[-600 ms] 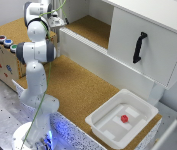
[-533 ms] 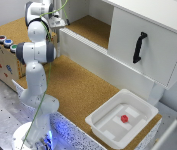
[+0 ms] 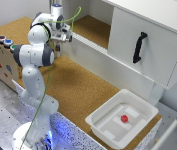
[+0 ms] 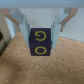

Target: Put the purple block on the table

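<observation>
Block: purple block [image 4: 39, 42] with yellow markings, held between the fingers [image 4: 21, 22], above cork; small and dark in the exterior view.
Gripper: gripper [image 3: 57, 47] clamped on the block's two sides, at the far left of the table [image 3: 83, 92], just beside the cabinet [image 3: 138, 45].
Bin: white bin [image 3: 122, 119] at the near right, holding a small red object [image 3: 124, 118].
Box: button box [image 3: 3, 55] at the left.
</observation>
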`<state>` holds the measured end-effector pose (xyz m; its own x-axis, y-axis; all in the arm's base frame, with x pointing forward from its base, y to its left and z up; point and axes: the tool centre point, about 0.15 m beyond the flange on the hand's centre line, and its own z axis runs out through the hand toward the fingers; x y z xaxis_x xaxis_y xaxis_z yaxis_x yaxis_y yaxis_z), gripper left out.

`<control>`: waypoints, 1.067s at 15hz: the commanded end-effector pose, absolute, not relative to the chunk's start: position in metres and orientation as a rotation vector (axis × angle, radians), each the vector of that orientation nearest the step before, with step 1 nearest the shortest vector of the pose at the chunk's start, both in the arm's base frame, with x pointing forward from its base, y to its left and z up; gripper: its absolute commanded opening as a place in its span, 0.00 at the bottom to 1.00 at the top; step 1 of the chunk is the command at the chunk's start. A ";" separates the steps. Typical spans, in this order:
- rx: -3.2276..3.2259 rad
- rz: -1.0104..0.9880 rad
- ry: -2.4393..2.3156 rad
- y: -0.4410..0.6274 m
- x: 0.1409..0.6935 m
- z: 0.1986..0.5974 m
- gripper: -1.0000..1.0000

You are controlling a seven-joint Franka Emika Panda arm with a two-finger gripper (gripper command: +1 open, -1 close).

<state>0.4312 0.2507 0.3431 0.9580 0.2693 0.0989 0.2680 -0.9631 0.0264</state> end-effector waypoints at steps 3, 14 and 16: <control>3.235 0.372 0.035 0.209 0.423 0.272 0.00; 3.225 0.230 0.016 0.202 0.438 0.217 0.00; 3.218 0.195 -0.018 0.207 0.439 0.212 0.00</control>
